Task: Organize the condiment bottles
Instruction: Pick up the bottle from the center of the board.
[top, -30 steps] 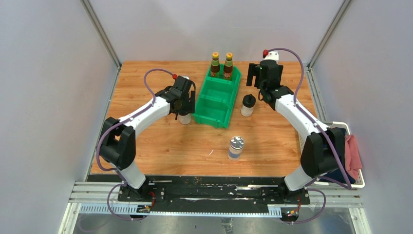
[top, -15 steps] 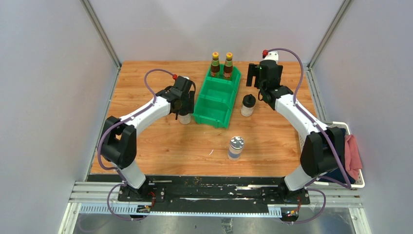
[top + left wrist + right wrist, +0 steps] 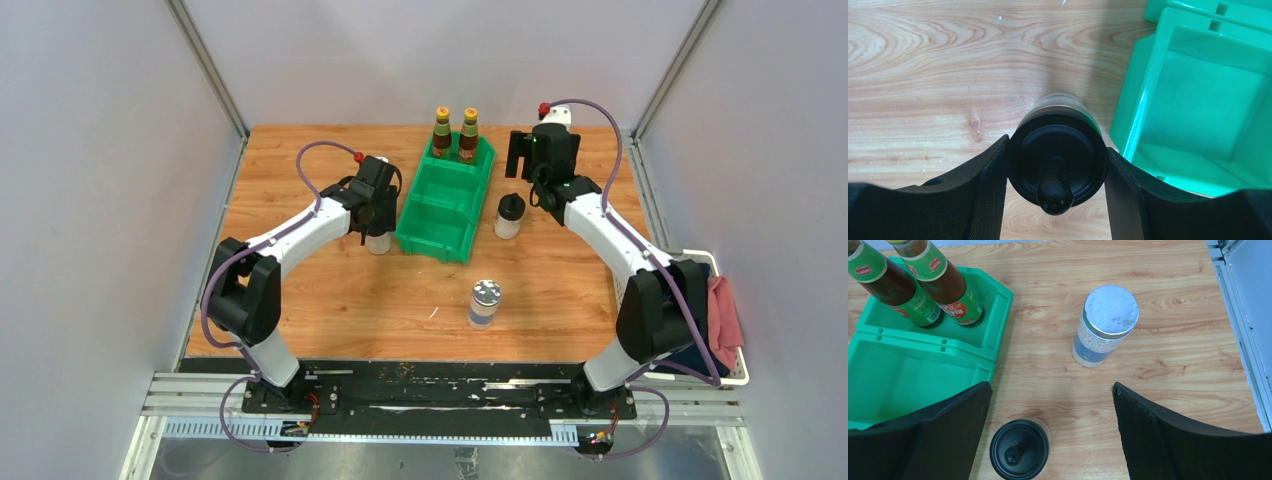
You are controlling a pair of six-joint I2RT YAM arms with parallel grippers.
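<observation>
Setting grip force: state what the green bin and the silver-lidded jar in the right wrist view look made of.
Green bin: moulded plastic; uniform colour, glossy highlights.
Silver-lidded jar: clear body, glass or plastic, pale beads visible inside; lid silvery, likely metal.

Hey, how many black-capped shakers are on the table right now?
2. The left shaker stands left of the green bin, gripped by the left gripper; the right shaker stands free, right of the bin. I see no others.

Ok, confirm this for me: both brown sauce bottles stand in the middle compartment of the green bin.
Wrong compartment. Both brown sauce bottles stand in the far end compartment of the green bin, as the top external view shows.
</observation>
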